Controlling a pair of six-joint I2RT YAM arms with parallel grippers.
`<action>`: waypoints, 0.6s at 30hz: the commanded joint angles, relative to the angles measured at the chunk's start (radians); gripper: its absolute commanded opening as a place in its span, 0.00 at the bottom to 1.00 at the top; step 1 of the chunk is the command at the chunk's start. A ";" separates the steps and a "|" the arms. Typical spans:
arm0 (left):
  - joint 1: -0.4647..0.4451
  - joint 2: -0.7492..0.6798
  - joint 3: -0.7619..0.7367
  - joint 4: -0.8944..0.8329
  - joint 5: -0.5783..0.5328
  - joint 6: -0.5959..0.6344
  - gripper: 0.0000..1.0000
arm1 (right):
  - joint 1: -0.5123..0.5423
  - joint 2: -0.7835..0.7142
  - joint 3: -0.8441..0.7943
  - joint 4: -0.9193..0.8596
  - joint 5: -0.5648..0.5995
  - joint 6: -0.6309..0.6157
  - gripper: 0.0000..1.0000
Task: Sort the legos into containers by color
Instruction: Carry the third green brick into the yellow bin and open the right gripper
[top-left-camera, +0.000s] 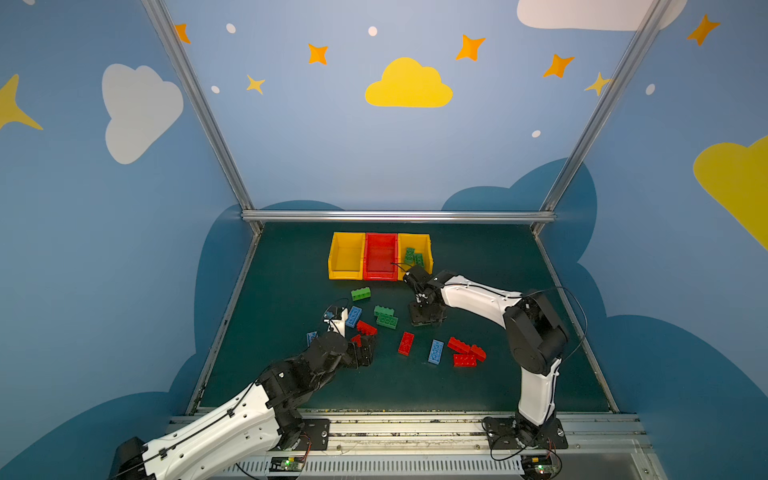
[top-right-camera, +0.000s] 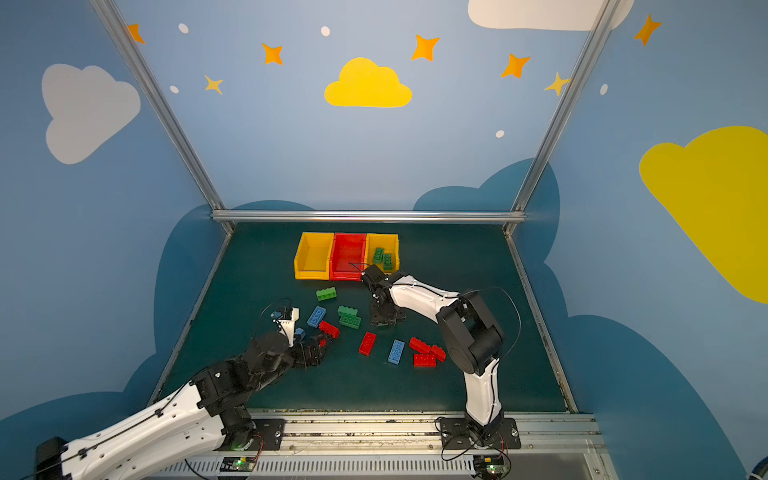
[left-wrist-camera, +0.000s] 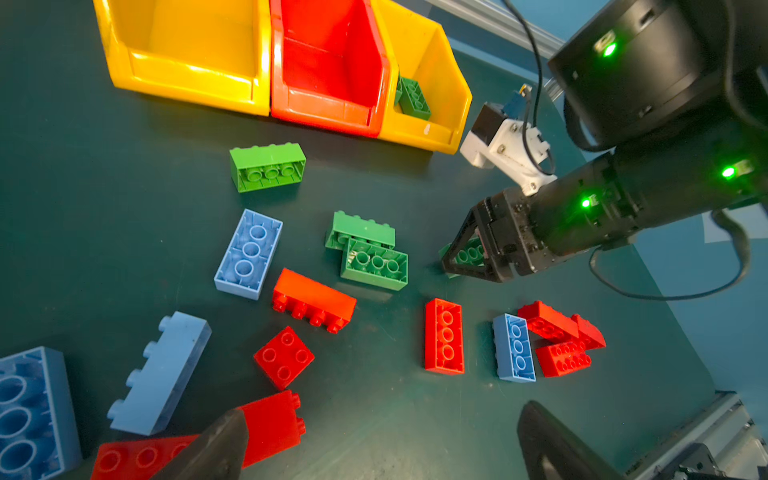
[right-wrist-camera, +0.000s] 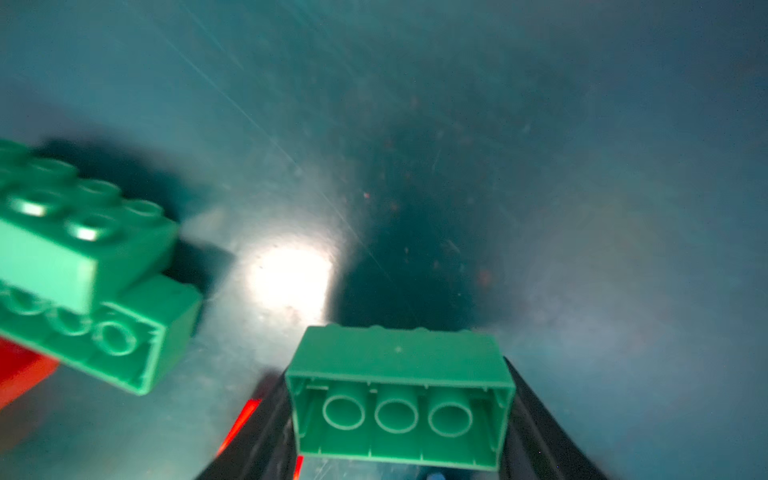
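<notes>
Your left gripper (left-wrist-camera: 380, 415): jaws wide, holding nothing, red brick (left-wrist-camera: 270, 428) just beside one jaw, eight o'clock of centre on the mat (top-left-camera: 291, 257). Your right gripper (right-wrist-camera: 395, 370): jaws snug on both ends of a green brick (right-wrist-camera: 399, 399), five o'clock of the bins (top-left-camera: 380, 275).

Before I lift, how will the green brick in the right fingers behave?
Probably rigid and light: the green brick is hollow plastic. Its smooth ends may slip or pivot between the fingers. Flat faces, so unlikely to roll.
</notes>
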 joint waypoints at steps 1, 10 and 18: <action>0.013 0.025 -0.007 0.047 -0.024 0.033 1.00 | -0.014 0.001 0.112 -0.066 0.035 -0.037 0.44; 0.105 0.240 0.115 0.103 0.045 0.079 1.00 | -0.116 0.215 0.568 -0.174 0.025 -0.128 0.44; 0.157 0.407 0.249 0.102 0.072 0.135 1.00 | -0.189 0.424 0.875 -0.161 0.024 -0.195 0.45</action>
